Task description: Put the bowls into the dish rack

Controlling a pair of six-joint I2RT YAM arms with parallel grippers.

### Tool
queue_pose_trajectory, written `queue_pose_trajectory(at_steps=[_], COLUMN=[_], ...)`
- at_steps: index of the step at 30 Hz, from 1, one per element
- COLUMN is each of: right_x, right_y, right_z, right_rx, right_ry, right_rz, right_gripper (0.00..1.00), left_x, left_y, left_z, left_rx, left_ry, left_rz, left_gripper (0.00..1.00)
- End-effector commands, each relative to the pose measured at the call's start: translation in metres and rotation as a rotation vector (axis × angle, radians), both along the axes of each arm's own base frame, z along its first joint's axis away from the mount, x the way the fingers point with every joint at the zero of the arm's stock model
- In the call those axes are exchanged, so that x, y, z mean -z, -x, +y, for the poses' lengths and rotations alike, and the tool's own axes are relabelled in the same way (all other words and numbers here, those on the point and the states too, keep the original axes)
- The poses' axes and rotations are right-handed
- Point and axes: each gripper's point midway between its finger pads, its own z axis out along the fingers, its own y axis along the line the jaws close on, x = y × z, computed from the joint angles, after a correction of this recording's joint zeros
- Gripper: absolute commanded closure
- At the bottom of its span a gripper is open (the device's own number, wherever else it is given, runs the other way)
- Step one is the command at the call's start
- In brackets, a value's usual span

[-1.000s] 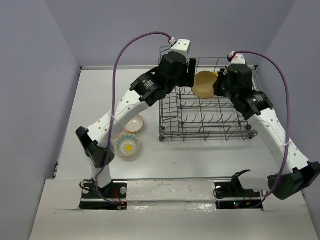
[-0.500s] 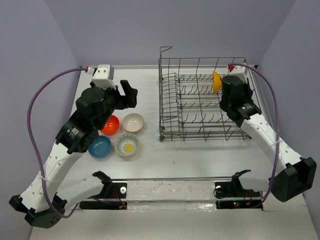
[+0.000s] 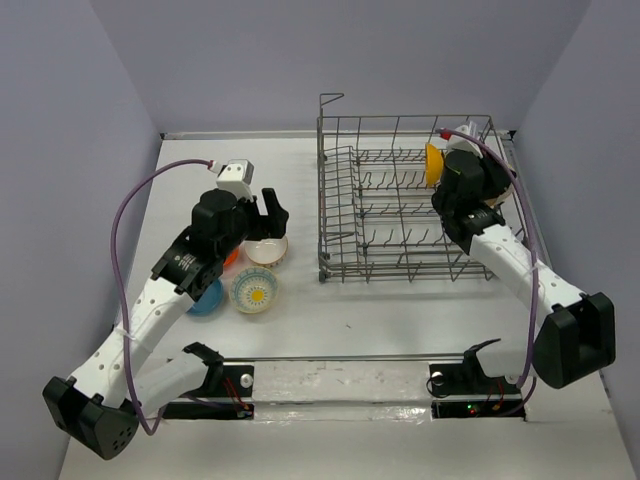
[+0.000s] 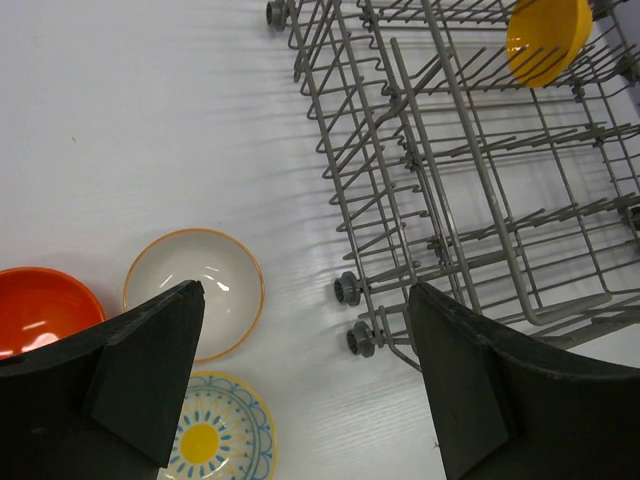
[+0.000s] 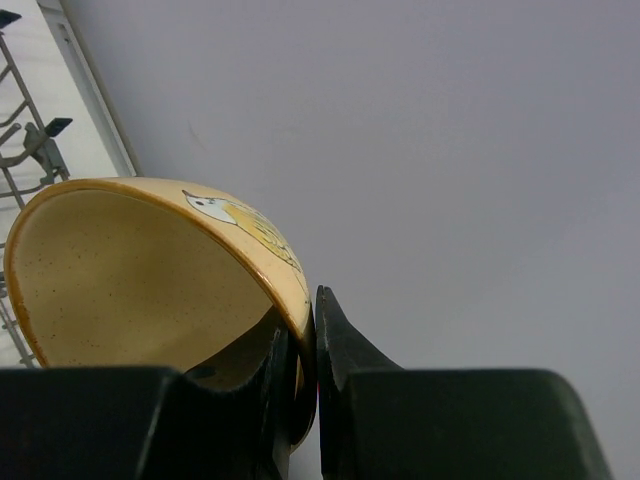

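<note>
White table (image 3: 400, 330), lavender walls (image 3: 300, 60). One grey wire rack (image 3: 400, 262) and six round, glossy bowls. The yellow bowl (image 3: 433, 165) stands on edge at the rack's far right, a cream bowl's rim pinched by the right claw (image 5: 312, 300). The white bowl (image 4: 195, 290), orange bowl (image 4: 40, 310), flowered bowl (image 4: 215, 440) and blue bowl (image 3: 207, 298) cluster left of the rack, the blue one half hidden, possibly touching its neighbour. The left claw (image 4: 303, 292) hangs spread wide above them, empty.

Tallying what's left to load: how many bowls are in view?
6. Yellow: in the rack's far right end. Cream: held by the right jaws. White, flowered, orange, blue: on the table left of the rack, the last two partly under the left arm.
</note>
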Motion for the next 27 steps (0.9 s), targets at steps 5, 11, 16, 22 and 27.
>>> queue_pose_trajectory(at_steps=[5,11,16,22,27], right_x=[0.008,0.039,0.048,0.051,0.058], right_y=[-0.008,-0.014,-0.018,-0.02,-0.023], right_z=[-0.01,-0.014,-0.017,-0.032,-0.034], right_rx=[0.018,-0.007,-0.013,0.055,0.072], right_ry=[0.075,0.095,0.097,0.095,0.093], right_rz=[0.052,0.131,0.152,0.162,0.173], right_gripper=[0.99,0.99,0.99,0.99,0.99], left_x=[-0.03,-0.023,-0.018,-0.015,-0.013], left_y=[-0.008,-0.009,-0.009,-0.009,-0.009], left_z=[-0.004,-0.005,-0.008,-0.009,-0.009], left_rx=[-0.003,0.002,0.013,0.012,0.011], left_ry=[0.089,0.083,0.079,0.071,0.066], left_rz=[-0.113,-0.101,-0.086,-0.081,-0.077], left_gripper=[0.07,0.07,0.07,0.07,0.07])
